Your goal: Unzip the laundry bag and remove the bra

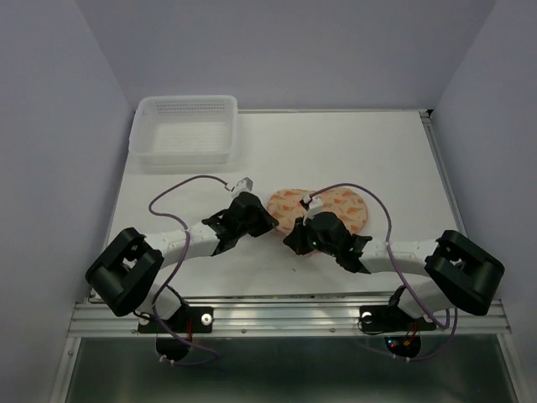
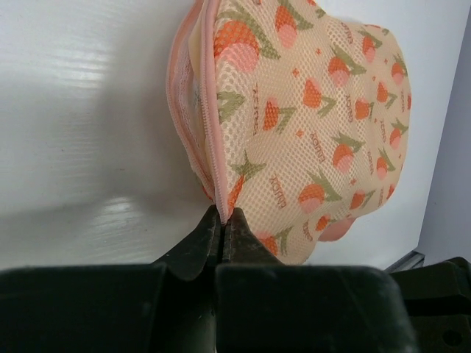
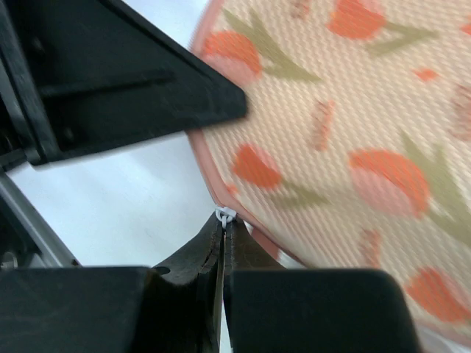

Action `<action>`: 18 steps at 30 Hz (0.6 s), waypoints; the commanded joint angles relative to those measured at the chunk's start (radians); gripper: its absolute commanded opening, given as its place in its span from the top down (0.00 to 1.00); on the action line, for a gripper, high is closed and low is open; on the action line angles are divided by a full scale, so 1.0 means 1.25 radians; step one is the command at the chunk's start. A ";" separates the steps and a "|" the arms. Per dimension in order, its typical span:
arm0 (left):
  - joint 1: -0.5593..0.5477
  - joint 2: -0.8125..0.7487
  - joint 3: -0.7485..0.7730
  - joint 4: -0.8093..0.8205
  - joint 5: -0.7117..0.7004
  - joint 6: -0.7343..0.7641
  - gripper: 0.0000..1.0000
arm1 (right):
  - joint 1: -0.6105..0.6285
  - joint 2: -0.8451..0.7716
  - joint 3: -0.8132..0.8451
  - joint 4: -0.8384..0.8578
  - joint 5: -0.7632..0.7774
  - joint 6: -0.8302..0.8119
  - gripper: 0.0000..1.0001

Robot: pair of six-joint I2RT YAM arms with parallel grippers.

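The laundry bag (image 1: 323, 208) is a peach-pink mesh case with orange tulip print, lying mid-table between both arms. In the left wrist view the laundry bag (image 2: 309, 118) fills the upper right; my left gripper (image 2: 223, 217) is shut on its pink edge trim (image 2: 213, 132). In the right wrist view the laundry bag (image 3: 346, 132) fills the upper right; my right gripper (image 3: 224, 220) is shut on the small white zipper pull (image 3: 225, 214) at the bag's pink rim. In the top view the left gripper (image 1: 270, 220) and right gripper (image 1: 295, 239) sit at the bag's near-left edge. The bra is hidden.
A white perforated plastic basket (image 1: 185, 130) stands at the table's far left corner. The left arm's black body (image 3: 110, 73) shows close by in the right wrist view. The table's front rail (image 1: 285, 315) runs along the near edge.
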 commanded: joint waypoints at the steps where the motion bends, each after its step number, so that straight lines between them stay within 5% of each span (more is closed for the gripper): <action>1: 0.036 -0.035 0.030 -0.038 -0.066 0.062 1.00 | 0.006 -0.092 -0.060 -0.057 0.066 -0.034 0.99; 7: 0.122 0.010 0.082 -0.082 -0.057 0.158 1.00 | 0.006 -0.188 -0.096 -0.131 0.078 -0.069 0.99; 13: 0.189 0.091 0.188 -0.093 -0.057 0.242 0.99 | 0.006 -0.147 -0.039 -0.125 0.032 -0.080 0.99; 17: 0.212 0.111 0.258 -0.126 -0.064 0.271 0.82 | 0.006 -0.089 0.009 -0.092 -0.010 -0.063 0.99; 18: 0.211 0.102 0.269 -0.133 -0.055 0.272 0.64 | 0.006 -0.063 0.030 -0.082 -0.011 -0.058 0.99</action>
